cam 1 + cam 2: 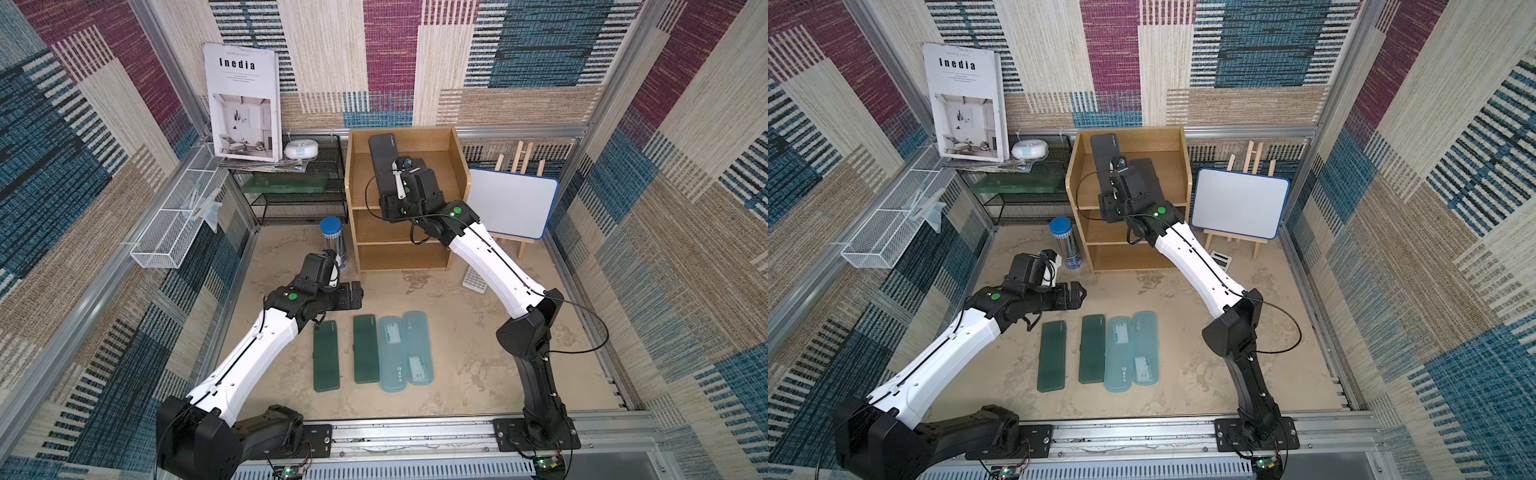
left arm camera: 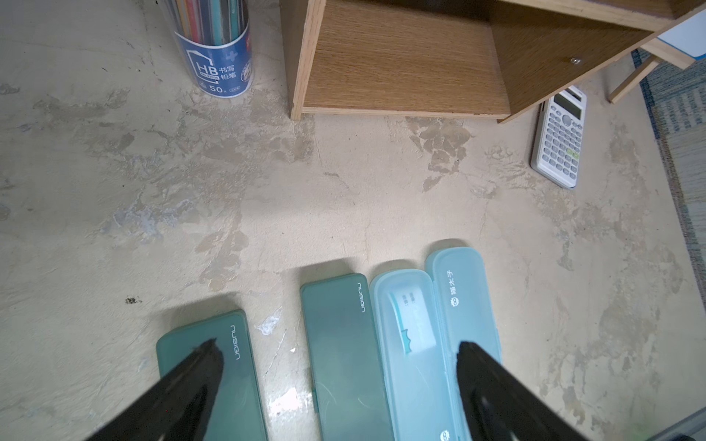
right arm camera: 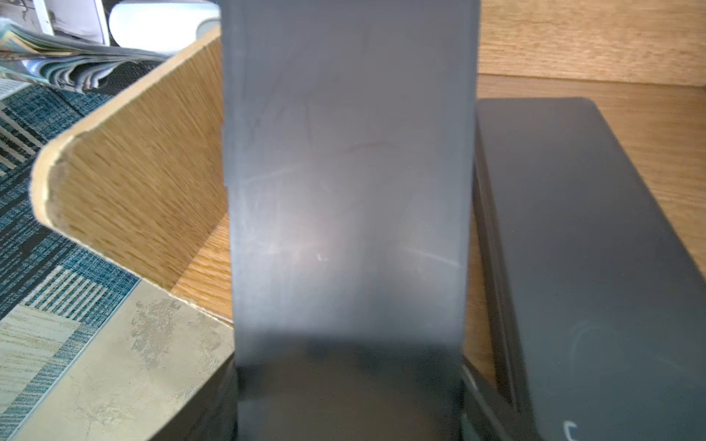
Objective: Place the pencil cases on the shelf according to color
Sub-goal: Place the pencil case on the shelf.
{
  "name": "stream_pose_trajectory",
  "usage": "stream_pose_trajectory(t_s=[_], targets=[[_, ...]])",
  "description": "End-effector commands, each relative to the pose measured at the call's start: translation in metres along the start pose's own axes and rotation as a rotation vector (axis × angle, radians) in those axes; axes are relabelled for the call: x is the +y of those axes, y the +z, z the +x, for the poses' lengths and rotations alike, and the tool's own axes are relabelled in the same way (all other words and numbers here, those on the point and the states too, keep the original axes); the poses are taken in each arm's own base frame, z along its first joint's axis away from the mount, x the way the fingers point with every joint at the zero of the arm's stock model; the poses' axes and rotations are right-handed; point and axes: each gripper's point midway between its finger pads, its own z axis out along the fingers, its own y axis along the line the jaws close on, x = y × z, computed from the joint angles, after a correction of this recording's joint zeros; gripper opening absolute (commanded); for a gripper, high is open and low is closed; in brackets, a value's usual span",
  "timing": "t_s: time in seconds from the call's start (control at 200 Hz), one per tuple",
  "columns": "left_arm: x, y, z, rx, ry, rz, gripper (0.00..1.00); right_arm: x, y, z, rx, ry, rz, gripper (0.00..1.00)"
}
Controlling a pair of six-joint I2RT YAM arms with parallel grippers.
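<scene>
My right gripper (image 3: 347, 389) is shut on the near end of a matte black pencil case (image 3: 347, 172), which it holds over the top tier of the wooden shelf (image 1: 353, 178). In a top view the held case (image 1: 384, 156) reaches toward the shelf's back. A second black case (image 3: 592, 248) lies flat on that tier beside it. On the floor, side by side, lie two dark green cases (image 1: 326, 357) (image 1: 365, 349) and two translucent light blue cases (image 1: 390, 353) (image 1: 419, 347). Above their far ends my left gripper (image 2: 338, 345) hovers open and holds nothing.
A blue-lidded pencil tub (image 1: 331, 237) stands left of the shelf. The white calculator (image 2: 559, 137) lies to its right, near a whiteboard on an easel (image 1: 513, 208). A black mesh rack (image 1: 299, 199) with a book (image 1: 243, 104) is at back left.
</scene>
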Motion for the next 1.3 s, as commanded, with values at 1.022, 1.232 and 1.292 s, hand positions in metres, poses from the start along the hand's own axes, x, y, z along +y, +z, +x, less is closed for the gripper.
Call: stream_pose_trajectory(t_s=[1.022,1.232,1.292], targets=[[-0.018,-0.019,-0.012,-0.116,0.073,0.107,1.00,-0.004,-0.109,-0.030,-0.130,-0.003,-0.119,0.99],[-0.021,-0.030,-0.017,-0.180,0.103,0.127,1.00,-0.024,-0.160,0.050,-0.078,0.081,-0.166,0.99],[-0.018,-0.031,-0.017,-0.183,0.100,0.114,0.99,-0.033,-0.171,0.077,-0.050,0.119,-0.161,1.00]])
